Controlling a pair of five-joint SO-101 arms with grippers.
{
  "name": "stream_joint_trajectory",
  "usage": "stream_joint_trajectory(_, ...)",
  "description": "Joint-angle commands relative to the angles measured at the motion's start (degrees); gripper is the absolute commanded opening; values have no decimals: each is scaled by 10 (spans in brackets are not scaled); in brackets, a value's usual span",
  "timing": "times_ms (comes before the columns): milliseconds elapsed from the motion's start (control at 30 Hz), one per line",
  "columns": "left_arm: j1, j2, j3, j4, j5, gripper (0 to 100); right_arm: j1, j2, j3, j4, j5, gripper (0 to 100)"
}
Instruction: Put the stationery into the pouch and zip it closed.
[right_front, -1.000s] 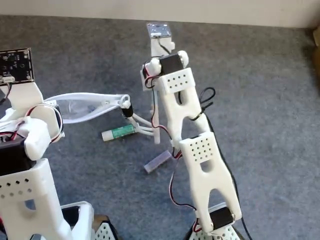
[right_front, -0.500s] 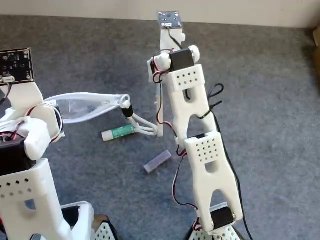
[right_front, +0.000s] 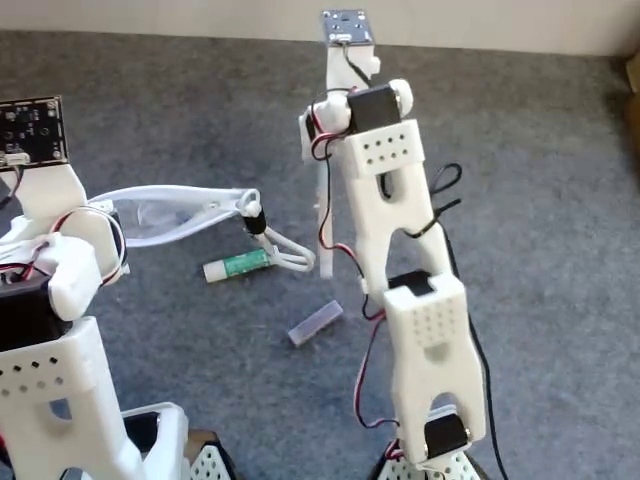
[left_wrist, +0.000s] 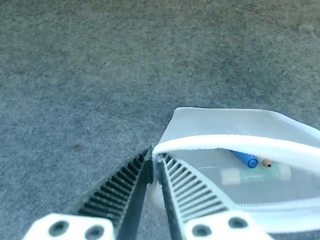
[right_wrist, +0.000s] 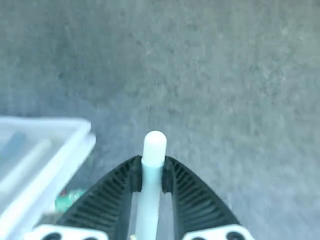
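Our left hand (left_wrist: 152, 159) is pinched tight on the rim of the clear pouch (left_wrist: 235, 130), and a blue tip (left_wrist: 246, 159) shows through its wall. Our right hand (right_wrist: 150, 167) is clamped around a white stick (right_wrist: 154, 145). From above, we see the pouch at the left of the grey worktop (right_front: 520, 200). A green glue stick (right_front: 238, 264) lies just near of its mouth, with a grey block (right_front: 316, 323) nearer still.

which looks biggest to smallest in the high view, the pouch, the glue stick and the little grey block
1. pouch, clearly the largest
2. glue stick
3. grey block
The last two are close: the block looks only a little shorter than the glue stick.
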Motion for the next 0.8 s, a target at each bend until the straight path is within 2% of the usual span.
stream_joint_trajectory(0,-6,2,11,-6,7,6,-15,-151,130,8,-1,4)
stream_joint_trajectory(100,-6,2,11,-6,7,6,-19,-175,182,7,-1,4)
stream_joint_trajectory(533,-6,2,11,-6,7,6,-17,-257,193,10,-1,4)
stream_joint_trajectory(767,-6,2,10,-6,7,6,-31,-332,267,8,-1,4)
